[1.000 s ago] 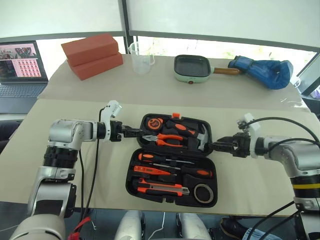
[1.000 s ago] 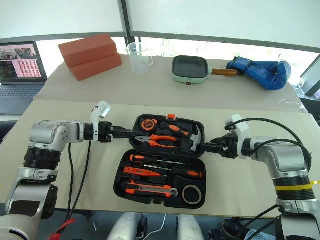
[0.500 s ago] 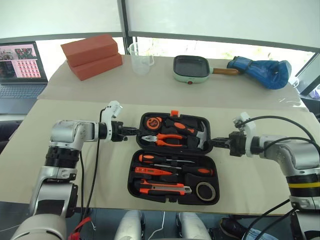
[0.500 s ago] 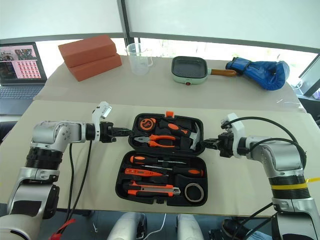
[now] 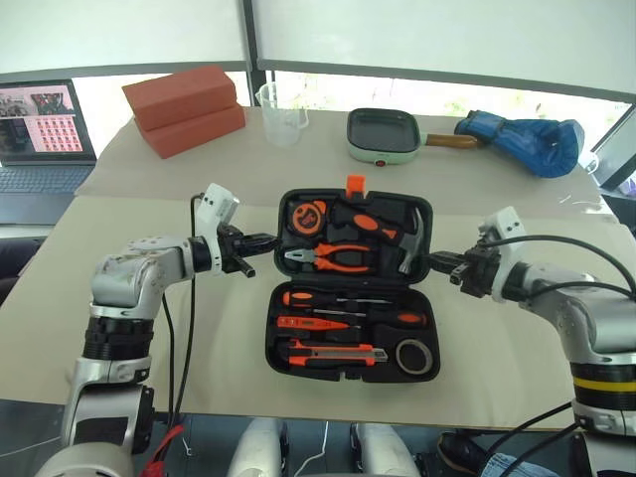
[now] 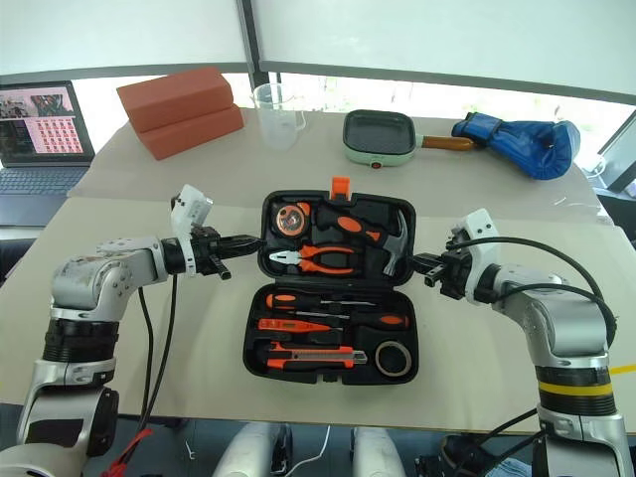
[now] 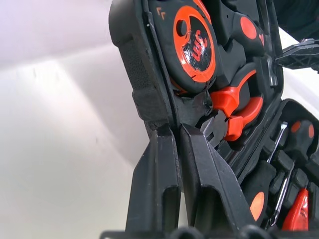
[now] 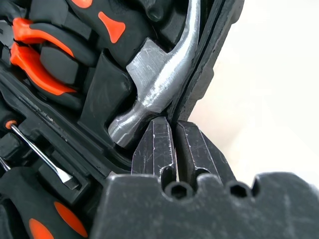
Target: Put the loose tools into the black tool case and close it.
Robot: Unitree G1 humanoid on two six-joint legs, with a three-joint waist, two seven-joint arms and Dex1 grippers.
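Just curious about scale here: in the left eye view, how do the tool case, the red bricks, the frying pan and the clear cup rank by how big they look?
1. Tool case, clearly largest, though it is also nearest the camera.
2. Red bricks.
3. Frying pan, counting its handle; looks somewhat smaller than the bricks.
4. Clear cup, smallest.

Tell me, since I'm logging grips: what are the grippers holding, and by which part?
Both hold the black tool case by its lid: left gripper pinches one side rim, right gripper the opposite.
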